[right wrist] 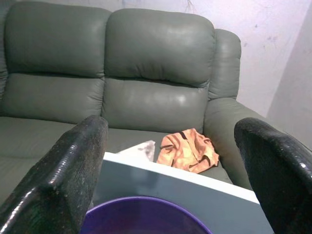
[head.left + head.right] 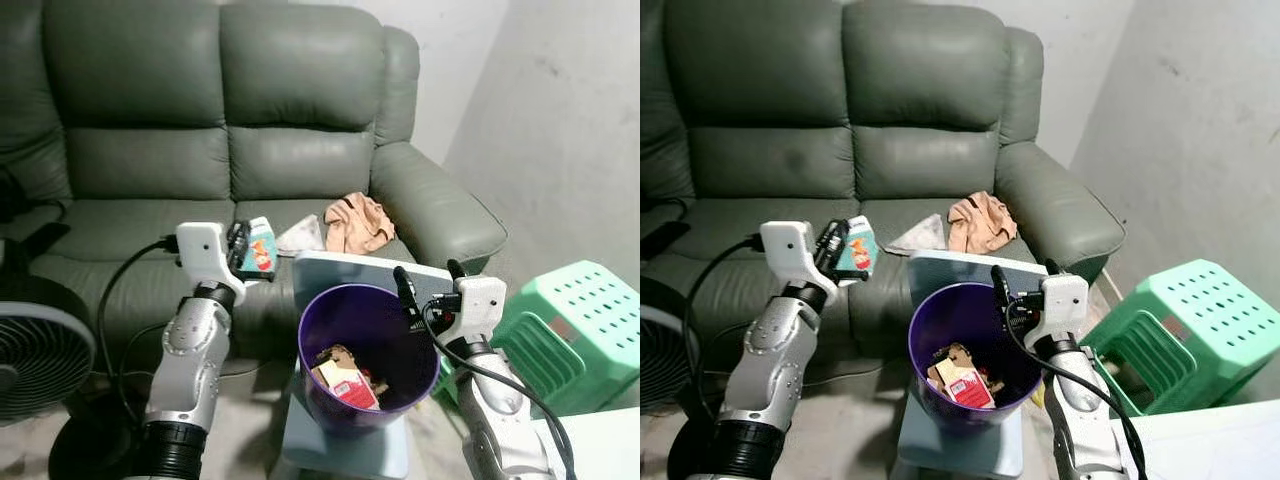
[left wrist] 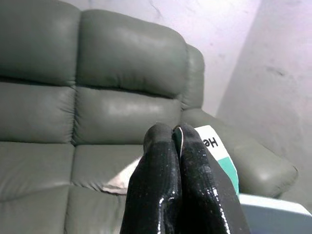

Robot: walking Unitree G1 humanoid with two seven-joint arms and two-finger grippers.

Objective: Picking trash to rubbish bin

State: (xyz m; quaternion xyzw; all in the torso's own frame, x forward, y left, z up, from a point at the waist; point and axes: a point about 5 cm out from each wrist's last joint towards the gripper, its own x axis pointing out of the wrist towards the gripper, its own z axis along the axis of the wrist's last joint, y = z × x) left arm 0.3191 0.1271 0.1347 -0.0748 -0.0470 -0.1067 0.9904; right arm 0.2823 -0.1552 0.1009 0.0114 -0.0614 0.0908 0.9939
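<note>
My left gripper (image 2: 241, 250) is raised in front of the sofa seat, left of the bin, and is shut on a teal and white carton (image 2: 261, 247). The wrist view shows the carton (image 3: 218, 157) pinched between the closed fingers (image 3: 156, 180). A purple rubbish bin (image 2: 402, 335) stands on a pale blue seat before me with a red and white packet and cardboard scraps (image 2: 343, 379) inside. My right gripper (image 2: 428, 272) hovers at the bin's right rim, open and empty. A crumpled peach cloth (image 2: 357, 222) and a white sheet (image 2: 299, 237) lie on the sofa seat.
The grey-green sofa (image 2: 150, 160) fills the back. A pale blue board (image 2: 350, 268) stands behind the bin. A green plastic stool (image 2: 572, 325) is at the right by the wall, and a fan (image 2: 35, 352) is at the left. A black object (image 2: 40, 238) lies on the sofa's left seat.
</note>
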